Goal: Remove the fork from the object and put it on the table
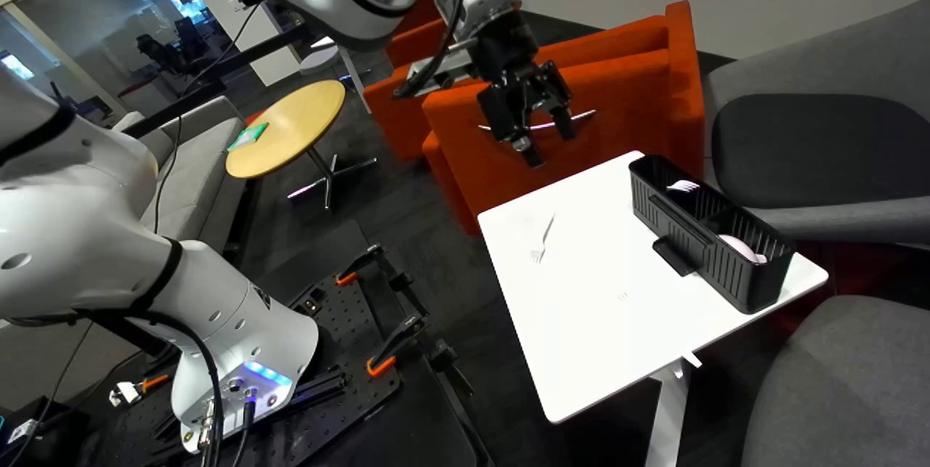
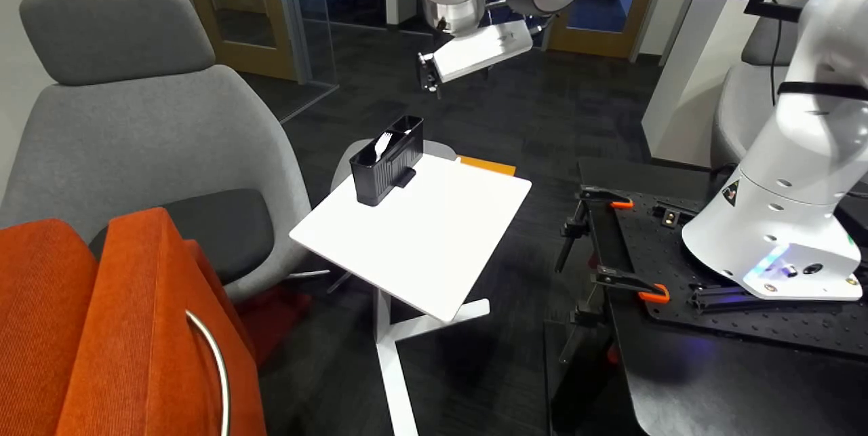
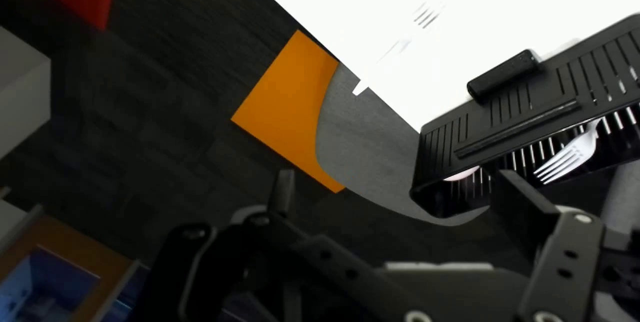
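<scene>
My gripper (image 3: 397,182) is hanging up in the air with its fingers spread wide, dark floor (image 3: 365,222) showing between them in the wrist view. The fork (image 1: 543,240) is well below it, lying flat on the white table (image 1: 581,336), tines pointing away from the orange chair (image 1: 639,82). It's on the opposite half of the table from the black rack (image 1: 726,269), so well apart from that too.

For writing, all I've got is a triangular sticker (image 2: 731,193) on the arm's base (image 2: 773,219), and it's too small to read from here.

Views differ quite a bit. I get the fork clearly in an exterior view, while in an exterior view the table (image 2: 441,239) is pretty much all white glare. Wrist view gives me some faint tines (image 3: 427,15) on the table, but I can't tell which fork they're from. There's also a white fork (image 3: 580,150) in the rack, visible in both exterior views too; in an exterior view the white fork (image 2: 383,145) has its tines up. Next compartment over holds a pale rounded thing (image 1: 741,248), easy to spot in an exterior view, just a sliver in the wrist view. The round yellow table (image 1: 298,122) shows only in an exterior view.
</scene>
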